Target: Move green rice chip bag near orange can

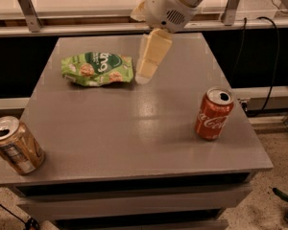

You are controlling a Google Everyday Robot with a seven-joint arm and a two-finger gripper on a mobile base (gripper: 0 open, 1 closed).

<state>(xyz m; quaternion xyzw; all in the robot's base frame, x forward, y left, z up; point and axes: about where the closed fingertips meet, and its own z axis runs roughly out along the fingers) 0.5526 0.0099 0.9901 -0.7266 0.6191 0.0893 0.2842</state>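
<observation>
The green rice chip bag [98,69] lies flat on the grey table [139,128] at the back left. The orange can [15,145] stands at the table's front left corner, top open. My gripper [145,76] hangs above the table just right of the bag, its cream fingers pointing down and to the left, tip close to the bag's right edge. It holds nothing that I can see.
A red Coca-Cola can [213,114] stands at the right side of the table. A rail with metal brackets [29,8] runs behind the table. Black cables [273,71] hang at the right, and the floor lies beyond the table's edges.
</observation>
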